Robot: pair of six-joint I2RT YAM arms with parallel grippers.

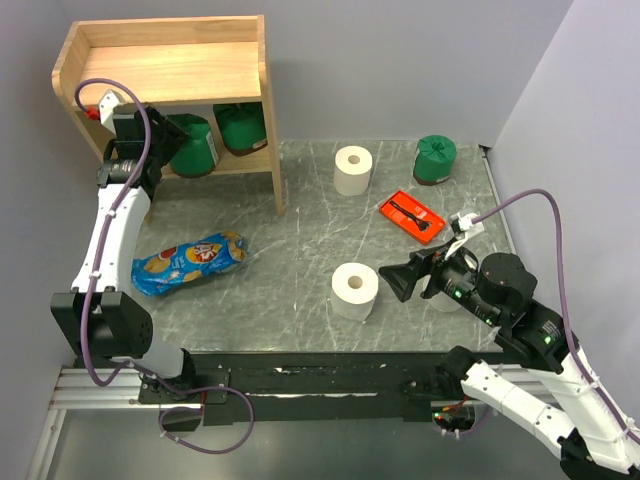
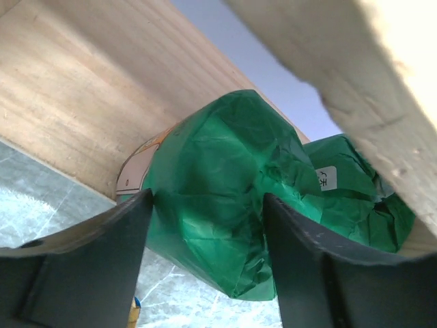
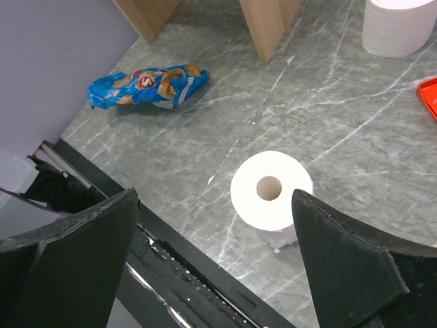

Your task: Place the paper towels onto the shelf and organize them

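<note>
The left gripper (image 2: 208, 198) reaches under the top board of the light two-tier wooden shelf (image 1: 160, 68), a finger touching each side of a dark green wrapped paper towel roll (image 2: 218, 157). The roll stands on the lower tier just beside a second green one (image 2: 355, 198), likely to keep the greens together. I cannot tell if that pincer squeezes or has let go. The right gripper (image 3: 215, 201) hangs released and wide over a plain white hollow-cored roll (image 3: 273, 212) standing on the grey marbled table (image 3: 341, 123), probably lining up to grasp it. A third green roll (image 1: 435, 160) waits far right.
</note>
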